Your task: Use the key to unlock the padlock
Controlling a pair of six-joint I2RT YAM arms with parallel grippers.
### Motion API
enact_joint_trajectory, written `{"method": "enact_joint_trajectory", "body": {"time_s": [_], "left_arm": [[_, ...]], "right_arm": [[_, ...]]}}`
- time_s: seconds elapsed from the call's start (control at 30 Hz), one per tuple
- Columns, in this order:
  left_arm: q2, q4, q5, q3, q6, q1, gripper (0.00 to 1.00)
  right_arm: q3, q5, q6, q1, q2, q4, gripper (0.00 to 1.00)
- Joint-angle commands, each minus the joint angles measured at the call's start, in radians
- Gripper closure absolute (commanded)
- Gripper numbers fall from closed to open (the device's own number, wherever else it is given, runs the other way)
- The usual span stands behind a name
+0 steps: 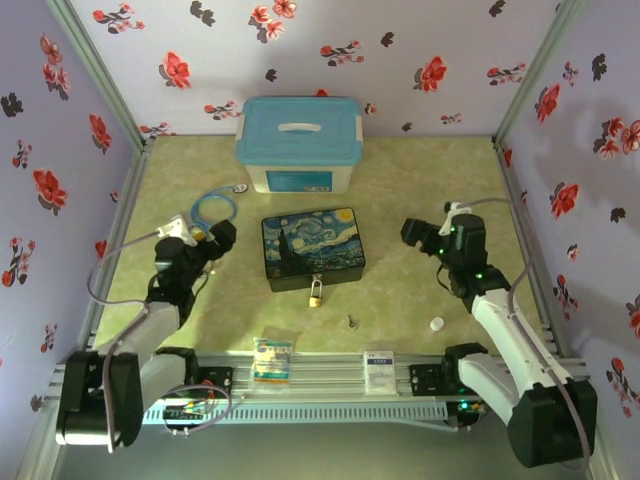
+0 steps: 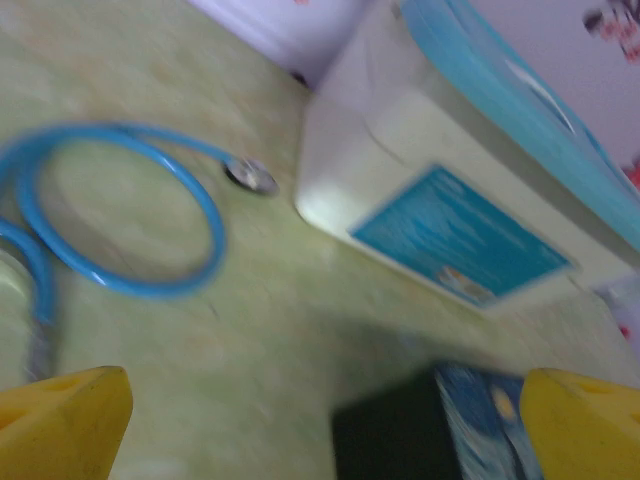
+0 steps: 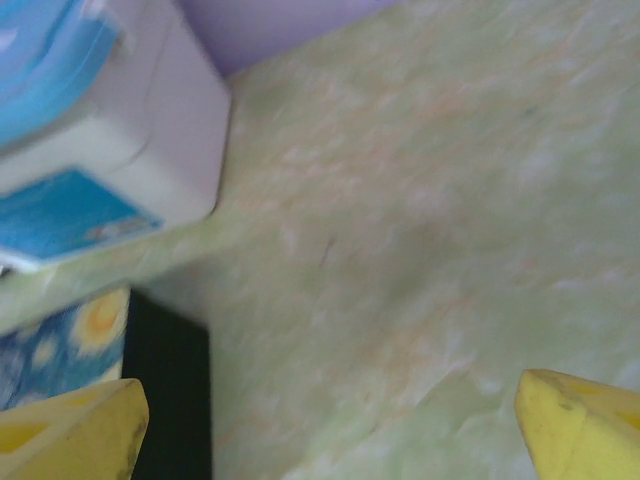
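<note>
Clearly, left claw (image 2: pixel 325 425) and right claw (image 3: pixel 325 430) both gape wide, empty.

Three pale lavender walls printed with red and black flowers (image 1: pixel 200 60) close in the scene at the back, left and right of the frame. Silver metal corner posts (image 1: pixel 100 73) slant up at the upper left and upper right. The floor is a mottled pale green mat (image 1: pixel 430 170), evenly lit, with soft shadows. A ridged silver aluminium rail (image 1: pixel 325 363) runs across the lower edge.
</note>
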Motion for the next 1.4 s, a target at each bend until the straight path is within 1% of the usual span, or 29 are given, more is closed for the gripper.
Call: {"method": "enact_joint_trajectory", "body": {"time_s": [0.0,0.1,0.2,0.23,0.33,0.37,0.4,0.5,0.53,0.6,0.67,0.73,0.8,0.87,0.9,0.97,1.03,1.13,1.23,1.33,1.37], "left_arm": [[-0.135,-0.227,-0.031,0.015,-0.028,-0.107,0.00],[-0.276,-0.383,-0.098,0.015,-0.062,-0.206,0.00],[-0.404,-0.423,-0.162,-0.012,-0.129,-0.334,0.00],[-0.422,-0.421,-0.171,-0.023,-0.169,-0.377,0.00],[-0.413,-0.420,-0.204,-0.031,-0.239,-0.497,0.00],[-0.409,-0.443,-0.248,-0.025,-0.251,-0.541,0.00],[-0.408,-0.461,-0.320,-0.018,-0.263,-0.602,0.00],[-0.398,-0.442,-0.487,-0.021,-0.289,-0.760,0.00],[-0.381,-0.424,-0.524,-0.021,-0.299,-0.805,0.00],[-0.321,-0.381,-0.546,-0.013,-0.317,-0.861,0.00],[-0.246,-0.347,-0.546,0.005,-0.337,-0.901,0.00],[-0.169,-0.266,-0.545,0.003,-0.355,-0.933,0.00],[-0.114,-0.204,-0.541,0.002,-0.364,-0.949,0.00],[-0.076,-0.187,-0.542,0.008,-0.374,-0.959,0.00],[-0.065,-0.179,-0.542,0.013,-0.376,-0.963,0.00],[-0.058,-0.166,-0.541,0.007,-0.383,-0.967,0.00],[-0.075,-0.161,-0.544,-0.003,-0.382,-0.966,0.00],[-0.113,-0.204,-0.548,0.008,-0.361,-0.966,0.00],[-0.133,-0.230,-0.546,0.014,-0.364,-0.966,0.02],[-0.144,-0.238,-0.546,0.006,-0.379,-0.966,0.02],[-0.144,-0.239,-0.546,0.006,-0.379,-0.966,0.03]], "right_arm": [[0.015,0.045,0.016,0.117,-0.004,-0.181,0.06],[-0.001,0.085,0.048,0.250,-0.001,-0.214,0.09],[-0.024,0.127,0.101,0.376,0.005,-0.220,0.12],[-0.034,0.135,0.125,0.418,0.008,-0.219,0.14],[-0.061,0.166,0.196,0.534,0.023,-0.211,0.20],[-0.070,0.176,0.211,0.576,0.031,-0.205,0.21],[-0.078,0.201,0.228,0.621,0.041,-0.201,0.21],[-0.092,0.278,0.284,0.748,0.076,-0.192,0.24],[-0.096,0.294,0.301,0.785,0.095,-0.182,0.24],[-0.099,0.324,0.333,0.852,0.140,-0.161,0.25],[-0.095,0.350,0.353,0.902,0.196,-0.133,0.25],[-0.077,0.362,0.368,0.942,0.268,-0.111,0.27],[-0.054,0.367,0.367,0.974,0.326,-0.107,0.29],[-0.037,0.385,0.371,1.000,0.367,-0.112,0.31],[-0.031,0.391,0.378,1.011,0.382,-0.115,0.34],[-0.007,0.400,0.384,1.029,0.406,-0.149,0.37],[0.014,0.410,0.374,1.039,0.423,-0.199,0.37],[0.014,0.397,0.362,1.043,0.442,-0.206,0.44],[0.013,0.376,0.387,1.058,0.453,-0.207,0.44],[0.024,0.409,0.408,1.098,0.459,-0.257,0.44],[0.024,0.440,0.411,1.102,0.464,-0.264,0.44]]}}
